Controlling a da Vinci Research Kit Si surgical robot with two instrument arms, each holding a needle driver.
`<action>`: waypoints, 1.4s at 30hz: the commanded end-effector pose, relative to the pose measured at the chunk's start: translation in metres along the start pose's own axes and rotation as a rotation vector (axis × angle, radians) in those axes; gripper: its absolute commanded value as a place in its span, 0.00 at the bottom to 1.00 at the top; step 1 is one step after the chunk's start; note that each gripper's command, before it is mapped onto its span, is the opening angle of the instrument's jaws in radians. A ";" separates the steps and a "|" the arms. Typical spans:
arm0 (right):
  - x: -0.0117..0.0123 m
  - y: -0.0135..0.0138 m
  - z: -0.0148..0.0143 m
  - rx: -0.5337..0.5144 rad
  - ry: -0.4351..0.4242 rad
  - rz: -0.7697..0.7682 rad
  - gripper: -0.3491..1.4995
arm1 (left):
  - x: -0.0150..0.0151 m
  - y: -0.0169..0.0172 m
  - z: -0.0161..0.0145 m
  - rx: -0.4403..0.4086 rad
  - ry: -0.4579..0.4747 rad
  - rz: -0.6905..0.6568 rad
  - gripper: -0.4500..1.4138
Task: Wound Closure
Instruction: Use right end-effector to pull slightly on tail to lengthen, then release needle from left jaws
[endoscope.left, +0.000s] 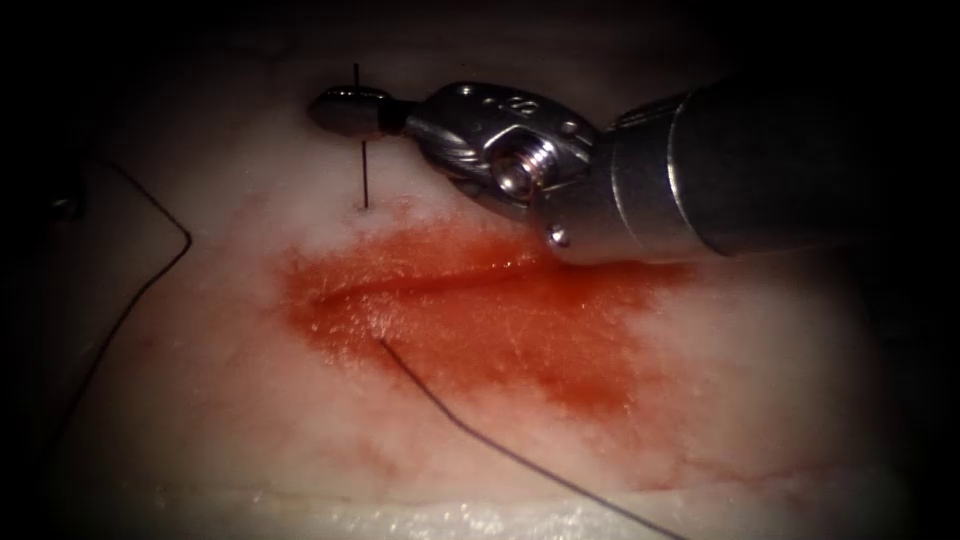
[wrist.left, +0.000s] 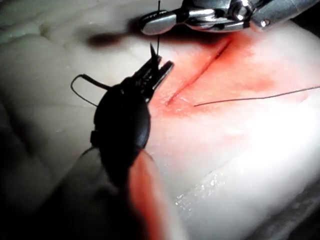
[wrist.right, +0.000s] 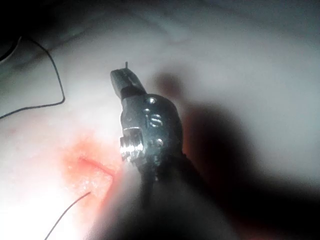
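While the right claw (endoscope.left: 345, 110) is clamped on the thin, slippery thread tail standing upright from the tissue (endoscope.left: 760, 400) just beyond the cut (endoscope.left: 420, 285), the left claw (wrist.left: 159, 70) holds the curved needle beside the tail, with limp thread (endoscope.left: 480, 430) trailing from the cut's near side.

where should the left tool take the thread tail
The right tool is shut on the thread tail near its upper end; the lower end is in the tissue above the cut. Probably grip the bare upright stretch between jaws and tissue, coming from the endoscope view's left, square across it.

Dim, dark-edged endoscope vignette; glare on the tissue (wrist.left: 260, 150); blurred shadowy wrist foregrounds
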 end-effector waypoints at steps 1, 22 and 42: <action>-0.0004 -0.0001 0.0003 0.011 0.020 -0.016 0.82 | -0.0005 -0.0008 0.0008 0.019 -0.004 -0.001 0.00; 0.0051 0.0000 -0.0142 0.045 0.007 -0.356 0.98 | -0.0056 -0.0128 0.0084 0.277 -0.244 0.191 0.00; 0.0044 -0.0006 -0.0164 -0.044 -0.096 -0.492 0.98 | -0.0149 -0.0157 0.0145 0.256 -0.407 0.238 0.01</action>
